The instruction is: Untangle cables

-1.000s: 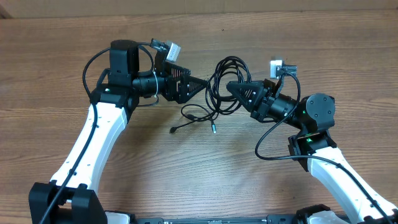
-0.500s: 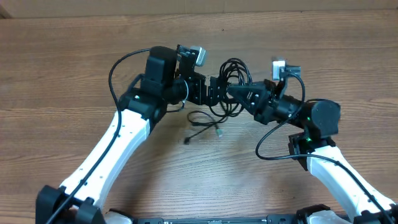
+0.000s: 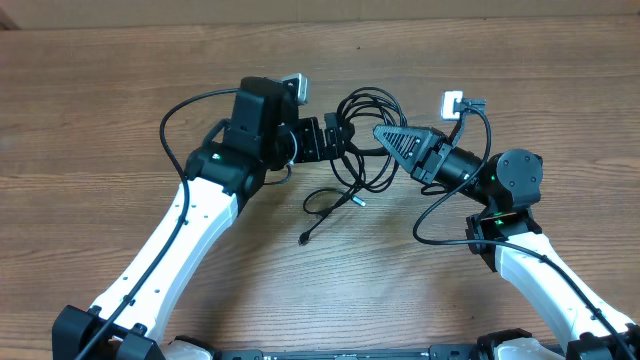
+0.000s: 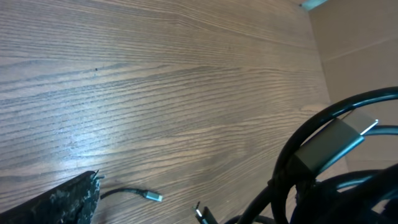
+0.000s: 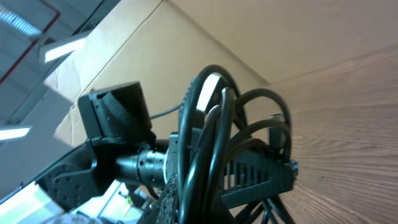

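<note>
Seen from overhead, two robot arms meet over a wooden bench (image 3: 120,90). The right end effector (image 3: 382,135) is pinched closed on a bundle of thin black cables (image 3: 360,150). The loops fan out just beyond its tip. The left end effector (image 3: 342,138) faces it from the other side with its jaws spread wide, close against the same loops and gripping nothing. Loose strands trail from the bundle toward the robot's base, and one ends in a small plug tip (image 3: 303,240) hanging well clear of both end effectors. In the left wrist view, one dark fingertip (image 4: 59,202) shows at the lower left. The cables (image 4: 323,186) crowd the right side just ahead of the open jaws, with a grey connector (image 4: 333,143) among them, and a loose plug (image 4: 152,197) hangs above the bench. In the right wrist view, the cable loops (image 5: 205,143) rise directly in front of the camera from the closed fingers. The left end effector (image 5: 255,177) sits right behind them. The step in hand looks like the handover of a strand. One arm holds the bundle up while the other lines up to take a loop. The next move likely calls for closing on a single loop and pulling sideways, not grabbing several at once.
</note>
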